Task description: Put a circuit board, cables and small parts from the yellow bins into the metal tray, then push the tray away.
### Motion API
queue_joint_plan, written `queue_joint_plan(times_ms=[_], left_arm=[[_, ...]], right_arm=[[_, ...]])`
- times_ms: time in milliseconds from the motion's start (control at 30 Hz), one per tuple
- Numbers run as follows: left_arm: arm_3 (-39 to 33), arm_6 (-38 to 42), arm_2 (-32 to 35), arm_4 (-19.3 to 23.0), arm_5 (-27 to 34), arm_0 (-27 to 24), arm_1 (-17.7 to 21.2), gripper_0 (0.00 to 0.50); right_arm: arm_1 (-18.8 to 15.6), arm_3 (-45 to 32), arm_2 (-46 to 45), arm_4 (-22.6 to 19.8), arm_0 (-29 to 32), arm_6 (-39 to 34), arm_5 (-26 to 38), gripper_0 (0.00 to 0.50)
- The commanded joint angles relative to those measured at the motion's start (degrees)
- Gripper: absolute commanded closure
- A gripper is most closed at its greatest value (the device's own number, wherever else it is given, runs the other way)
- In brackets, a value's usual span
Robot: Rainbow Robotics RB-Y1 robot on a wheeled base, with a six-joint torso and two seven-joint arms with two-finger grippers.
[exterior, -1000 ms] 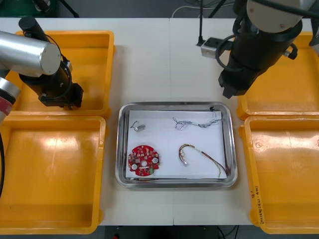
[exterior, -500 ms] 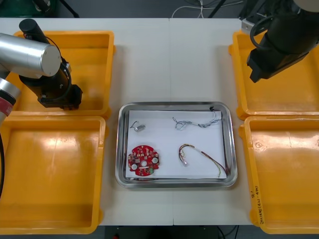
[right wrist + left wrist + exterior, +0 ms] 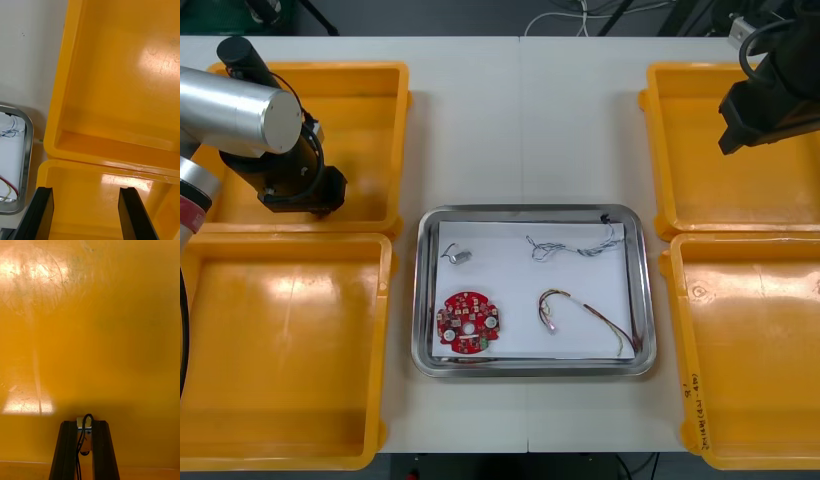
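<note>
Left gripper (image 3: 84,422), clamped on a small metal part with black wires (image 3: 79,450), low over the far left bin (image 3: 370,90). Right gripper (image 3: 86,189), fingers apart and empty, above the far right bin (image 3: 690,190). Tray (image 3: 642,300) holds board (image 3: 468,322), blue-white cable (image 3: 575,243), red-yellow cable (image 3: 585,312) and small part (image 3: 457,255).

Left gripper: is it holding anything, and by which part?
The left gripper is shut on a small metal part with black wires, gripped by its metal body.
</note>
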Motion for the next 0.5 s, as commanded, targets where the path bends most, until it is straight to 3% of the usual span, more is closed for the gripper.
queue_joint_plan(times_ms=[33, 300, 500], left_arm=[[-0.50, -6.00, -0.30, -0.49, -0.72, -1.73, -0.16, 0.500], [-3.66, -6.79, 2.78, -0.49, 3.58, -2.70, 1.16, 0.500], [-7.53, -6.70, 6.82, -1.89, 12.29, -4.98, 1.25, 0.500]], right_arm=[[-4.58, -3.27, -2.42, -0.09, 3.03, -2.72, -2.55, 0.000], [-7.04, -6.79, -2.42, -2.46, 6.99, -9.13, -6.42, 0.000], [-8.18, -8.28, -4.09, -3.87, 10.33, -10.45, -7.56, 0.000]])
